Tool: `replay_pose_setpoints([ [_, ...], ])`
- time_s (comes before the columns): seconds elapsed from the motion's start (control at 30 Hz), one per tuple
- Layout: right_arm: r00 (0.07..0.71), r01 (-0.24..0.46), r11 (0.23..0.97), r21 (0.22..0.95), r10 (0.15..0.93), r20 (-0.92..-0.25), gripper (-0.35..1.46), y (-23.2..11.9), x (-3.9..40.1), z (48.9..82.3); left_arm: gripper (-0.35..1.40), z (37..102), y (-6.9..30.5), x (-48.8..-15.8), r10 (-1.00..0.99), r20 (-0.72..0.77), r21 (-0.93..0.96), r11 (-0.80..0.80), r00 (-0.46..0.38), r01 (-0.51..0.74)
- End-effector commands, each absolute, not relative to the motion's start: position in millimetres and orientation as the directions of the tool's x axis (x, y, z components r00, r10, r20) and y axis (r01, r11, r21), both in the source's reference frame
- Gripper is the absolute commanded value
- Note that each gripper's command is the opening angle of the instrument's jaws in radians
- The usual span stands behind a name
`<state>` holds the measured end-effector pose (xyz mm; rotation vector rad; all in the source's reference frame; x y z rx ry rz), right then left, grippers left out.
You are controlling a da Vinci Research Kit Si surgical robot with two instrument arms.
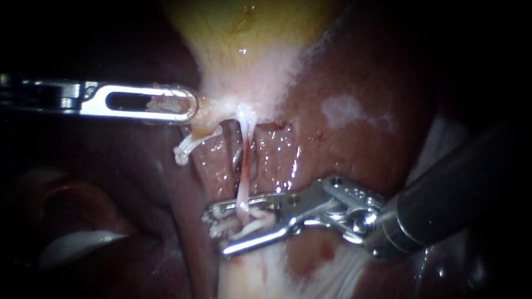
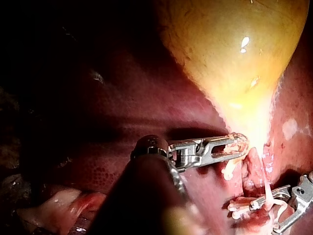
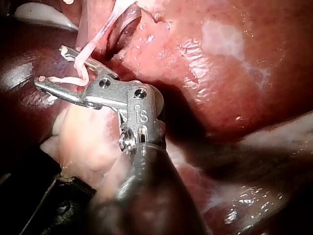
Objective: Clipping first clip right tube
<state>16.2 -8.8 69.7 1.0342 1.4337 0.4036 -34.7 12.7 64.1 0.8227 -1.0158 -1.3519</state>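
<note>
The tube (image 1: 243, 182) runs between the jaws of our right instrument (image 1: 218, 230); ahead of them our left instrument (image 1: 191, 105) grips the gallbladder (image 1: 238, 27) at its neck, with the liver (image 1: 354, 144) beneath.

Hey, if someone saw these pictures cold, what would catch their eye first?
The yellow gallbladder glows at the top of the endoscope view, my left instrument shut on its pale neck. Below, the open jaws of my right instrument straddle a thin whitish tube stretched over the dark red liver.

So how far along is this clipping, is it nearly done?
Done: the left instrument grips the gallbladder at its neck, stretching the tube. In hand: the end effector of the right instrument, jaws open, straddles that tube. Left: closing; no clip shows on the tube yet.
</note>
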Motion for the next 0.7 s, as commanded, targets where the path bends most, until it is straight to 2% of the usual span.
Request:
replay_pose_setpoints([
  [0.03,0.166,0.342,0.531,0.775,0.778,-0.606,0.39,-9.0,16.3,69.9,-0.35,64.2,12.7,-34.7,-0.993,0.104,0.923,0.076,-0.055,0.376],
  [0.3,0.168,0.341,0.529,0.778,0.78,-0.603,0.35,-9.2,16.4,70.3,-0.35,64.2,12.7,-34.7,-0.993,0.104,0.923,0.076,-0.055,0.376],
  [0.47,0.168,0.336,0.524,0.782,0.784,-0.597,0.24,-8.9,16.4,70.2,-0.35,64.2,12.7,-34.7,-0.993,0.104,0.923,0.076,-0.056,0.376],
  [0.53,0.168,0.323,0.519,0.791,0.791,-0.588,0.1,-8.8,16.4,70.3,-0.35,64.2,12.7,-34.7,-0.993,0.104,0.923,0.076,-0.056,0.376],
  [0.57,0.175,0.311,0.518,0.797,0.793,-0.583,-0.05,-8.7,16.3,70.4,-0.35,64.2,12.7,-34.8,-0.993,0.104,0.923,0.076,-0.056,0.376],
  [0.67,0.219,0.291,0.507,0.811,0.79,-0.572,-0.35,-8.4,16.1,70.7,-0.35,64.2,12.7,-34.8,-0.993,0.104,0.923,0.076,-0.056,0.376],
  [0.7,0.236,0.288,0.507,0.812,0.785,-0.573,-0.35,-8.3,16.0,70.8,-0.35,64.3,12.7,-34.8,-0.993,0.104,0.923,0.076,-0.056,0.376],
])
